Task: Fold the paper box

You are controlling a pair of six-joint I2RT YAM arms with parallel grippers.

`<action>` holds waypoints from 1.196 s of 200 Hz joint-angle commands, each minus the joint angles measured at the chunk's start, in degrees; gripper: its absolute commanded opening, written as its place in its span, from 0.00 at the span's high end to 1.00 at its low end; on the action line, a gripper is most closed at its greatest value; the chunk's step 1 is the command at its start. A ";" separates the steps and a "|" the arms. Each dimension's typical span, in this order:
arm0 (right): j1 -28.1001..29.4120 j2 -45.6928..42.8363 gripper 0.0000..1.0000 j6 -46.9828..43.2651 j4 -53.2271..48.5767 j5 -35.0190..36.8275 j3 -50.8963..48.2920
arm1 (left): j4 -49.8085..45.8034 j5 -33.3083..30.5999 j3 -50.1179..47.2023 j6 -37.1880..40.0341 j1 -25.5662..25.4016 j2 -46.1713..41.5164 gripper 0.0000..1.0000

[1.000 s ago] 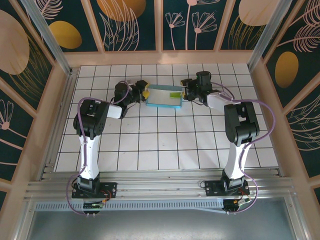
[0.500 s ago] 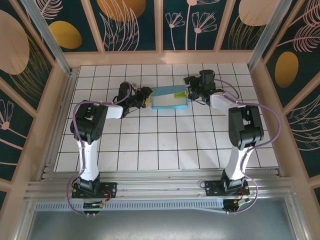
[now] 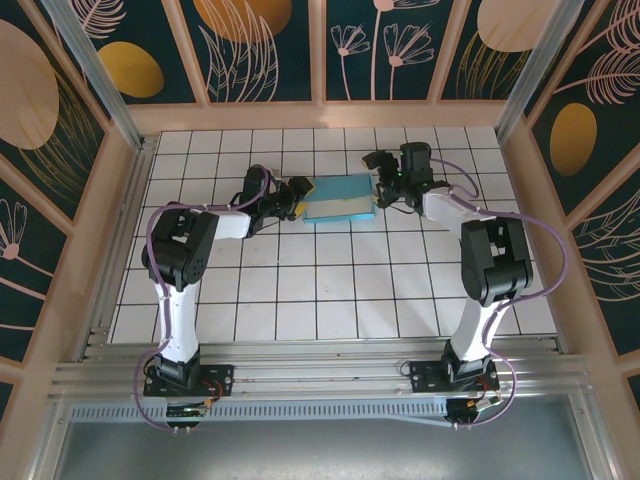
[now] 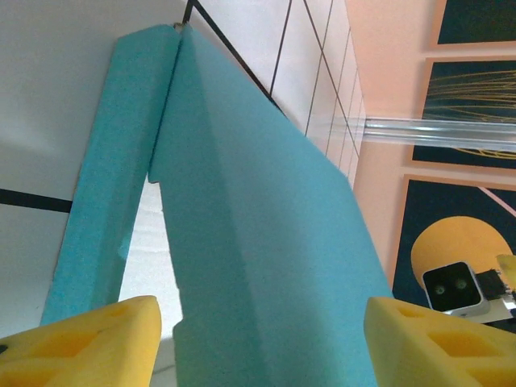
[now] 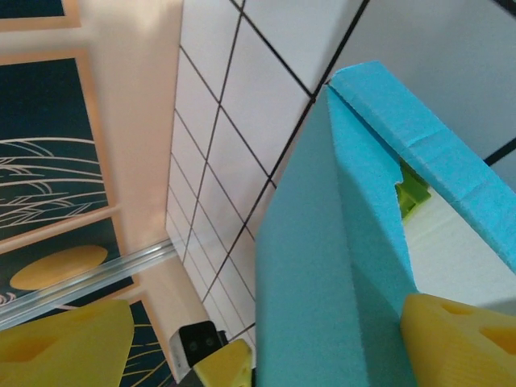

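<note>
Left gripper (image 3: 298, 198) and right gripper (image 3: 379, 186) both spread wide, the teal paper box (image 3: 340, 198) lying just ahead of their fingertips, a yellow-green slip (image 5: 411, 193) inside.

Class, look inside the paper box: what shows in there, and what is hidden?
Through the gap beside the teal flap, the paper box shows a white floor and a yellow-green slip. The flap covers the rest of the inside.

The paper box (image 4: 258, 242) is being shown as a teal wall rising from 6 o'clock toward 11 o'clock. It is being flanked by the 2 yellow pads (image 4: 89, 343) of the left gripper (image 4: 260, 347), spread apart at 7 and 5 o'clock. White tiles (image 4: 64, 97) are being shown at 10 o'clock.
</note>
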 commanded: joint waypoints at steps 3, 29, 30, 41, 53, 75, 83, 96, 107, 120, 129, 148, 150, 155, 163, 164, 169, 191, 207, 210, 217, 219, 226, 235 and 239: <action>-1.05 -3.03 0.13 -2.08 -0.93 -1.75 -2.15 | -1.91 0.85 0.35 0.56 -0.77 -2.90 0.30; -2.11 -4.10 0.13 -3.74 -0.72 -1.88 -3.52 | -2.31 0.87 0.78 0.46 -0.74 -3.86 0.29; -2.19 -4.13 0.13 -3.80 -0.75 -1.86 -3.57 | -2.35 0.86 0.79 0.46 -0.77 -3.89 0.28; -2.53 -4.53 0.13 -4.30 -0.90 -1.71 -3.95 | -2.66 0.95 1.04 0.72 -0.77 -4.29 0.28; -3.02 -4.64 0.13 -4.47 -0.66 -1.97 -4.45 | -3.27 0.86 1.28 1.03 -0.78 -4.84 0.28; -3.69 -4.90 0.13 -4.87 -0.53 -2.54 -4.88 | -4.02 0.54 1.33 1.07 -0.72 -5.74 0.27; -3.83 -5.03 0.13 -5.16 -0.57 -2.38 -4.99 | -4.40 0.25 1.25 1.20 -0.79 -6.09 0.26; -3.99 -5.50 0.13 -5.61 -0.83 -2.06 -5.03 | -5.61 -0.55 0.99 1.78 -0.72 -6.67 0.24; -4.26 -5.76 0.13 -6.03 -1.14 -1.80 -5.05 | -7.58 -1.75 1.15 2.90 -0.75 -7.12 0.23; -4.61 -5.98 0.13 -6.81 -1.68 -1.61 -5.19 | -10.28 -3.43 1.24 4.44 -0.76 -7.62 0.21; -4.77 -6.07 0.13 -7.78 -2.48 -1.12 -5.10 | -11.77 -4.48 1.33 5.36 -0.74 -7.83 0.21; -5.09 -6.29 0.13 -10.09 -4.08 -0.07 -4.96 | -13.93 -5.42 1.56 6.66 -0.76 -7.92 0.19; -5.08 -6.32 0.13 -10.39 -4.31 -0.01 -4.90 | -14.11 -5.51 1.58 6.80 -0.73 -7.93 0.19; -5.12 -6.44 0.13 -11.21 -4.84 0.40 -4.76 | -14.63 -5.81 1.55 7.11 -0.76 -7.99 0.19; -5.08 -6.41 0.13 -12.88 -5.86 0.93 -4.20 | -15.73 -6.55 1.59 8.07 -0.72 -8.25 0.19; -5.08 -6.43 0.13 -13.12 -5.96 1.00 -4.13 | -15.92 -6.71 1.59 8.26 -0.76 -8.33 0.19; -5.07 -6.32 0.13 -14.35 -6.77 1.29 -3.71 | -16.87 -7.58 1.67 9.06 -0.72 -8.53 0.18; -5.16 -5.44 0.14 -21.58 -8.30 -0.81 -1.78 | -22.08 -11.36 2.99 13.37 -0.64 -9.76 0.18; -5.12 -3.85 0.15 -26.62 -10.89 -3.87 0.47 | -26.10 -13.03 5.13 16.54 -0.55 -9.82 0.19; -5.09 -3.44 0.16 -27.42 -11.47 -4.39 0.89 | -26.61 -13.03 5.52 16.89 -0.50 -9.67 0.19; -5.14 -2.68 0.17 -28.99 -12.83 -5.69 1.72 | -27.53 -12.91 6.18 17.77 -0.37 -9.39 0.19; -5.16 -2.52 0.18 -29.31 -13.11 -6.05 1.87 | -27.60 -12.78 6.34 17.86 -0.37 -9.33 0.20; -5.08 -1.98 0.21 -30.08 -13.81 -6.95 2.10 | -27.54 -12.15 6.66 18.17 -0.33 -9.07 0.22; -5.01 -1.78 0.25 -30.15 -13.61 -7.89 1.57 | -27.31 -11.28 6.99 18.17 -0.19 -8.64 0.23; -4.94 -1.75 0.28 -30.16 -13.23 -8.23 1.18 | -27.20 -10.86 7.11 18.21 -0.18 -8.38 0.24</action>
